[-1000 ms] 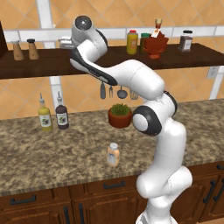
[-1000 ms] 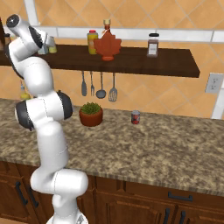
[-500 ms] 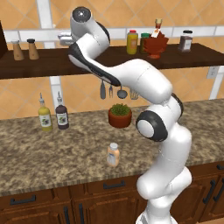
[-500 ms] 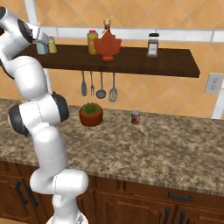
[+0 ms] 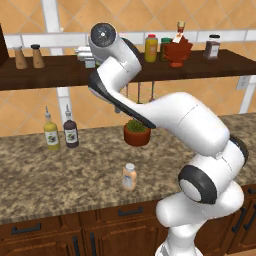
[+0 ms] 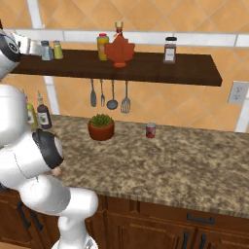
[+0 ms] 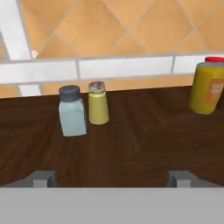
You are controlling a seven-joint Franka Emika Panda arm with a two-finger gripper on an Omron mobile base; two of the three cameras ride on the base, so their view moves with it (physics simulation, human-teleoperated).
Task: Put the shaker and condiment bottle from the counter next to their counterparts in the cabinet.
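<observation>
Here, shaker (image 7: 72, 112) standing on cabinet (image 7: 131, 144), beyond spread claw (image 7: 111, 179)

light is even and fairly bright across all three views, soft and without a clear single source. the orange tile wall (image 5: 30, 15) reads warm and flat, with no glare. the dark shelf board (image 6: 146, 68) throws no visible shadow onto the wall below it, and the hanging utensils (image 6: 109, 95) sit in the same even light. the white robot arm (image 5: 170, 115) carries gentle grey shading on its underside. the granite counter (image 6: 185, 165) looks grainy and slightly smeared. edges are soft throughout, most in the hand view, where the blue-grey shaker (image 7: 72, 111) and yellow-green shaker (image 7: 98, 103) appear mildly blurred. no edge distortion shows.
</observation>
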